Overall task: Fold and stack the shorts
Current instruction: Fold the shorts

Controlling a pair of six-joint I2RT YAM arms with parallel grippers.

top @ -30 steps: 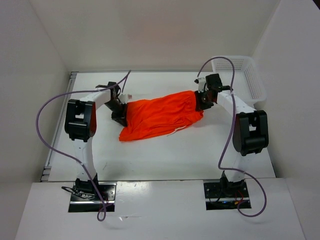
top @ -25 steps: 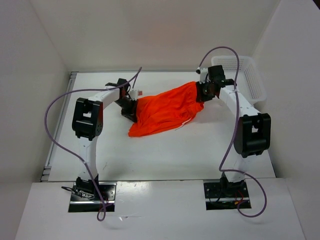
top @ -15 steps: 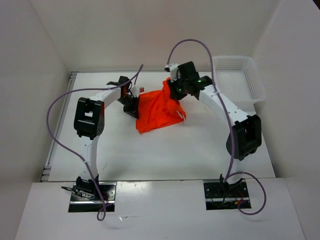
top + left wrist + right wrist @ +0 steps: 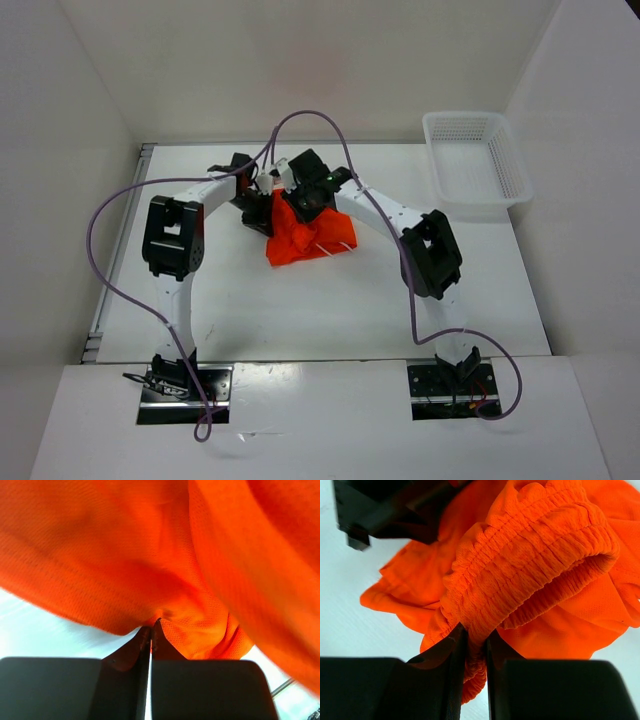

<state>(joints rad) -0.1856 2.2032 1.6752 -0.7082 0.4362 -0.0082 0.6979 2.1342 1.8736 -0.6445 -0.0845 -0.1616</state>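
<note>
**Right gripper** (image 4: 474, 636): the jaws are clamped on the gathered elastic waistband (image 4: 530, 555) of the shorts (image 4: 300, 240). A thick roll of fabric sits between the fingers, so they do not meet.

**Left gripper** (image 4: 151, 630): the jaws are fully closed, with a thin pinch of orange mesh caught at the tips.

**Change to note.** Over the last second the right arm has swung across from the basket side, carrying its end of the shorts towards the left gripper. The two grippers were well apart with the garment stretched between them. They now stand just beside each other.

The shorts were spread wide. They now bunch as a compact heap directly under both grippers and slightly to their near side, resting on the table (image 4: 300, 310). The white drawstring (image 4: 340, 243) trails out of the heap on the right gripper's side.

**Meaning for the task.** Treat this as the first fold in progress, with one end brought over onto the other.
- The fold is not yet set. The fabric is crumpled, and both ends are gripped.
- Expect to lay the carried end down flat before you let go. A release at this height would probably leave a lump, not a fold.

The white mesh basket (image 4: 475, 160) lies well apart, on the right gripper's outer side.
</note>
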